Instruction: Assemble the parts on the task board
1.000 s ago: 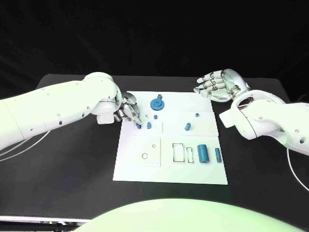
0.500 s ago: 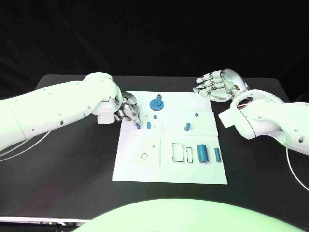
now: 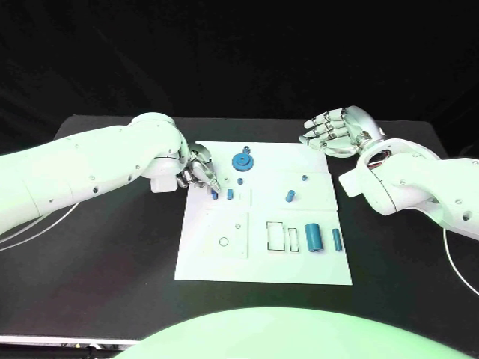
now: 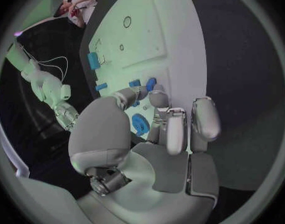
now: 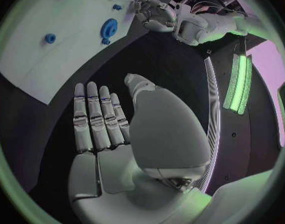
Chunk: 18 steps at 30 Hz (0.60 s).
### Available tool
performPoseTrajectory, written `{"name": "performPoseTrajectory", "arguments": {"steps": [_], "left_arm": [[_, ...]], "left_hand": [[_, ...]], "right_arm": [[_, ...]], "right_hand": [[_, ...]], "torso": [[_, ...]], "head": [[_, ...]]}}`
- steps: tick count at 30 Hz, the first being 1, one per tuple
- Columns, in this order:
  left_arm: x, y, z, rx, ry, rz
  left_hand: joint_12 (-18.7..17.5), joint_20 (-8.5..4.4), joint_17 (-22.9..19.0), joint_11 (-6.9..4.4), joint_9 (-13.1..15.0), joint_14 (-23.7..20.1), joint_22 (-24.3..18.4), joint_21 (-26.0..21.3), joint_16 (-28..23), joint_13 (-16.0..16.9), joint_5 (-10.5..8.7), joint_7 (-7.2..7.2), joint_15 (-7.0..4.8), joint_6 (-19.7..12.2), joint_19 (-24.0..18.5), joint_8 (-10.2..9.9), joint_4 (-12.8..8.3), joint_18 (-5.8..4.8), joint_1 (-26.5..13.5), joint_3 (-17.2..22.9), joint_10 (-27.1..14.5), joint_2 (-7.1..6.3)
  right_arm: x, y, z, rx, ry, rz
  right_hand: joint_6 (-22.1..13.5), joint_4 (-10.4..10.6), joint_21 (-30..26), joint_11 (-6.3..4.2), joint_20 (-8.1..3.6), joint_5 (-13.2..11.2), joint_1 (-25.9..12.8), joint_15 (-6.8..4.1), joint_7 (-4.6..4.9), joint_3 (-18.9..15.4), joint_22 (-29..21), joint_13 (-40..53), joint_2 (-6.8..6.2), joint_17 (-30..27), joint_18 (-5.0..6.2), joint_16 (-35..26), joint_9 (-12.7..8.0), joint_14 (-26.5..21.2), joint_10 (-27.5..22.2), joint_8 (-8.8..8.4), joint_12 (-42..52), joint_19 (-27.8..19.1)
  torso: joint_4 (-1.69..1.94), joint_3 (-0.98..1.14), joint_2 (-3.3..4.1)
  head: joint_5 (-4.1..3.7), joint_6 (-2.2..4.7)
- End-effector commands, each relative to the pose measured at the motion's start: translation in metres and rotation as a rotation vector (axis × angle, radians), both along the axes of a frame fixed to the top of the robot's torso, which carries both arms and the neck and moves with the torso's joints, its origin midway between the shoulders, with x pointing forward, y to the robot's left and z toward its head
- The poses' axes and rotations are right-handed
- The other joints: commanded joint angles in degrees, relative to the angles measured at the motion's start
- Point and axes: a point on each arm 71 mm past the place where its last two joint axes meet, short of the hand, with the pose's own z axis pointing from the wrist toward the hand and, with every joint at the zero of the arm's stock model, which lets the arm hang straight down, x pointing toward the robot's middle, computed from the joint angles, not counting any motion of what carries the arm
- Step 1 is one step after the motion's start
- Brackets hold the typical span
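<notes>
Two small blue parts [image 3: 222, 194] are seen standing side by side near the left edge of the task board [image 3: 263, 258], and the fingertips of the left hand [image 3: 197, 170] are set down at the nearer one, though whether it is pinched cannot be told. The right hand [image 3: 334, 130] is held above the board's far right corner, empty, with fingers apart. A blue disc-shaped part [image 3: 243, 161] lies just beside the left hand.

You face a black table [image 3: 110, 284] that fills the lower part of the head view. Behind its far edge hangs a black curtain [image 3: 239, 52]. A bright green strip light [image 5: 238, 82] glows in the right wrist view.
</notes>
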Motion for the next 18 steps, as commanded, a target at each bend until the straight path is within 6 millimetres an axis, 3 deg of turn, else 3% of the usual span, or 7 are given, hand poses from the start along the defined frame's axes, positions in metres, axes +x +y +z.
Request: {"name": "performPoseTrajectory", "arguments": {"steps": [1,5,14,15,18], "left_arm": [[-0.003,-0.001,-0.004,-0.013,0.028,-0.005],[-0.004,0.0,-0.005,-0.015,0.04,-0.004],[-0.002,0.005,-0.004,-0.023,0.023,0.024],[-0.002,0.006,-0.004,-0.025,0.02,0.027],[-0.001,0.009,-0.004,-0.03,0.01,0.04]], "left_hand": [[-0.2,-0.18,6.2,-0.2,-0.2,3.7,-0.2,-0.4,0.1,-0.1,-0.38,0.0,-0.29,0.6,0.0,-0.5,2.1,-0.76,-2.1,-2.3,-0.4,0.03],[-0.4,-0.12,5.9,-0.07,-0.3,3.6,-0.6,-0.7,0.0,-0.2,-0.47,0.14,-0.2,0.9,-0.2,-1.1,4.9,-0.68,-3.9,-6.1,-0.9,0.37],[-0.5,-0.01,5.7,0.06,-0.3,3.5,-1.1,-1.1,-0.1,-0.4,-1.13,0.26,-0.09,1.0,-0.4,-1.8,7.8,-0.58,-4.1,-11.1,-1.4,0.37],[-0.6,0.01,5.6,0.08,-0.3,3.5,-1.2,-1.2,-0.2,-0.5,-1.42,0.28,-0.07,1.0,-0.4,-1.9,8.1,-0.56,-4.1,-11.5,-1.5,0.37],[-1.1,0.13,5.0,0.21,-0.2,3.3,-2.4,-2.0,-0.5,-1.3,-4.6,0.4,0.06,1.0,-1.2,-2.2,10.3,-0.33,-3.8,-13.8,-2.0,0.66]], "right_arm": [[0.0,0.001,0.0,-0.002,-0.008,0.011],[0.0,0.001,0.0,-0.003,-0.008,0.01],[0.0,0.0,0.0,-0.003,-0.008,0.008],[0.0,0.0,0.0,-0.003,-0.008,0.008],[0.0,0.0,0.0,-0.004,-0.006,0.008]], "right_hand": [[0.0,0.1,-0.2,0.34,0.22,0.4,0.4,0.15,3.03,0.3,-0.1,-0.1,-0.04,-0.1,0.36,-0.2,-0.1,0.1,0.1,-0.23,-0.3,-0.4],[0.0,0.1,-0.2,0.34,0.22,0.4,0.4,0.15,3.03,0.3,-0.1,-0.1,-0.04,-0.1,0.36,-0.2,-0.1,0.1,0.1,-0.23,-0.3,-0.4],[0.0,0.1,-0.2,0.36,0.25,0.6,0.3,0.18,3.06,0.3,-0.3,-0.1,-0.09,-0.2,0.35,-0.3,-0.1,0.1,0.1,-0.25,-0.3,-0.5],[0.0,0.1,-0.2,0.36,0.25,0.6,0.3,0.18,3.06,0.3,-0.3,-0.1,-0.09,-0.2,0.35,-0.3,-0.1,0.1,0.1,-0.25,-0.3,-0.5],[0.0,0.2,-0.3,0.4,0.33,0.7,0.3,0.25,3.09,0.3,-0.6,-0.1,-0.18,-0.4,0.32,-0.5,-0.2,0.0,0.1,-0.31,-0.4,-0.8]], "torso": [[-0.07,-0.02,0.03],[-0.06,0.01,0.04],[0.02,0.04,-0.03],[0.03,0.05,-0.04],[0.01,0.06,-0.01]], "head": [[0.01,0.02],[-0.02,0.02],[-0.01,0.02],[-0.01,0.02],[0.0,0.04]]}}
